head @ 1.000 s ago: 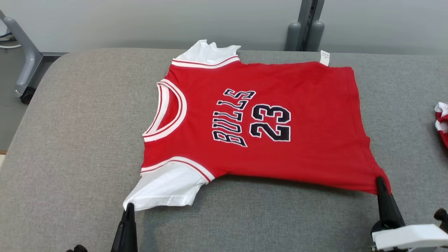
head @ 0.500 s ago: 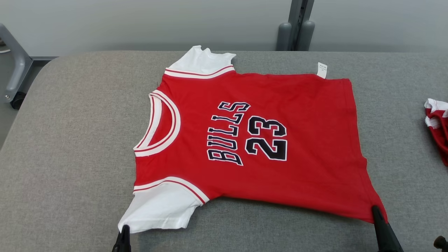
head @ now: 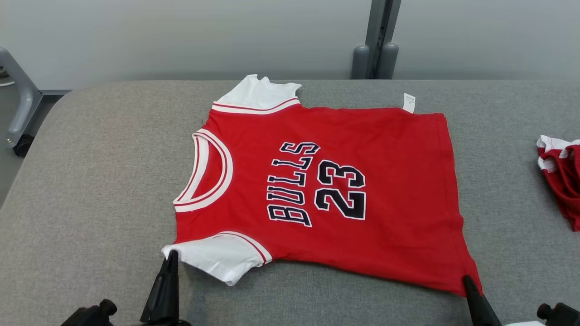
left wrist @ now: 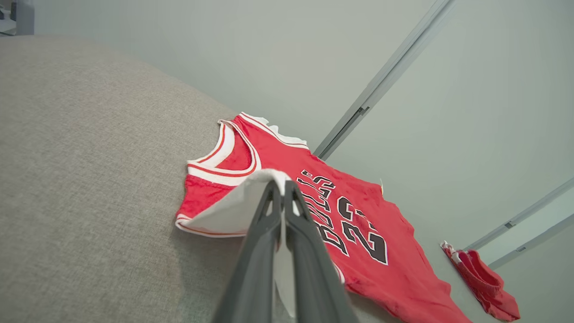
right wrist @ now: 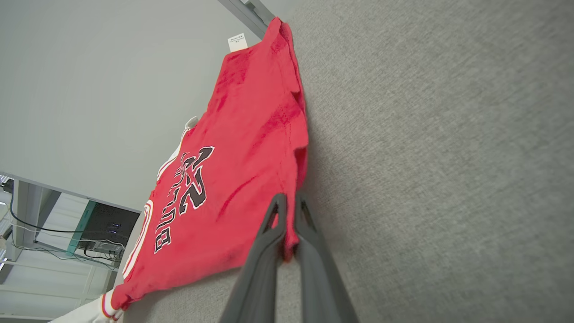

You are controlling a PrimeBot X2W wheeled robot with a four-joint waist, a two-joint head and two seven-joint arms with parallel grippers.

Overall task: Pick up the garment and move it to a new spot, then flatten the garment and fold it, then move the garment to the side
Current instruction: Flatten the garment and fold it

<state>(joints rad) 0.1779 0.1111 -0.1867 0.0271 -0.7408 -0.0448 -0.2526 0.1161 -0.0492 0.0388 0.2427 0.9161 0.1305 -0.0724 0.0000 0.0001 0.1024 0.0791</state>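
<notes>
Head view: the red jersey (head: 326, 190) lies flat on the grey surface (head: 90, 181), pinched at two near corners.
The left hand (head: 172, 256) nips the white sleeve (head: 217, 256), the right hand (head: 466, 280) the hem corner; both are cut off below, a second red garment (head: 559, 176) by the right edge.

Left of jersey (head: 398, 190): wide bare stretch of grey padded table (head: 90, 181), open for passage. Behind jersey: narrow bare strip only. Right: open lane up to crumpled red garment (head: 559, 176) at table edge. Near side: bare band, bounded by left gripper (head: 172, 256) on sleeve (head: 217, 256) and right gripper (head: 466, 280) on hem corner (head: 453, 276), both clamped. Off table: upright post (head: 375, 45) behind, frame leg (head: 22, 104) beyond left corner.
</notes>
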